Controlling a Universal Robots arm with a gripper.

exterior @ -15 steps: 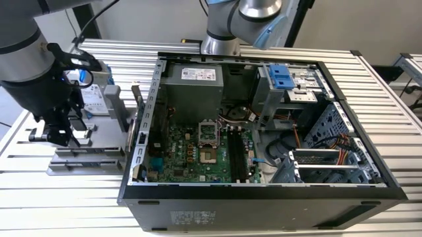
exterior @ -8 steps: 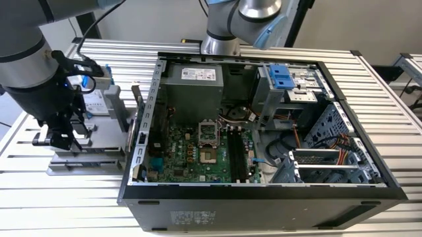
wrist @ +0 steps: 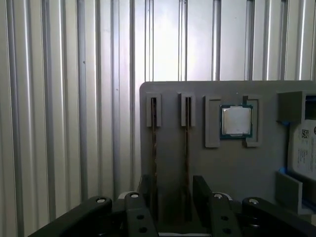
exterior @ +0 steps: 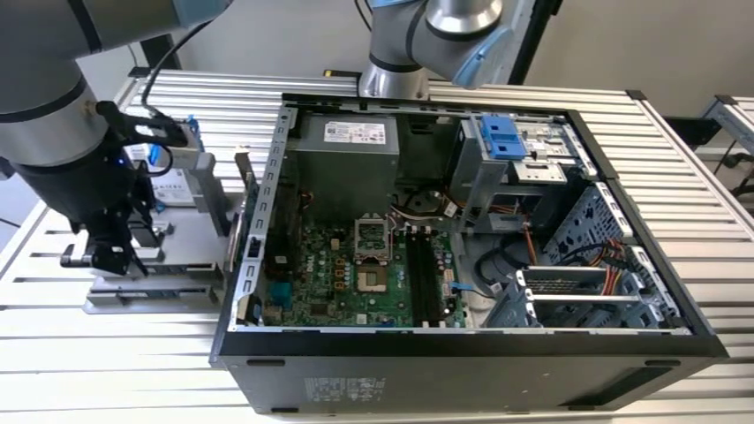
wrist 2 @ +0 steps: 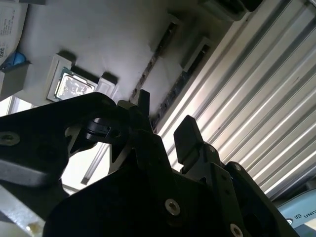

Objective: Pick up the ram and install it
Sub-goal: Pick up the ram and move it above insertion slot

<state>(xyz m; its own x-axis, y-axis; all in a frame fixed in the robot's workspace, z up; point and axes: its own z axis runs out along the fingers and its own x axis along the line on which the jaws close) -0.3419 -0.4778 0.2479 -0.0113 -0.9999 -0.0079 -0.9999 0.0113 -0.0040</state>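
Hovers over a gray tray on the slatted table, with the gripper spread wide and clasping nothing. Holds, in that tray: two ram sticks on edge in two side-by-side slots, one processor chip in a square pocket, one hard drive at the rim. Hangs close over the sticks' near ends. Beside the tray, one open computer case.

My end effector hangs spread over the tray. Both memory sticks show in the gap between its fingers, one near each finger. The ribbed desk beyond the tray is open room.
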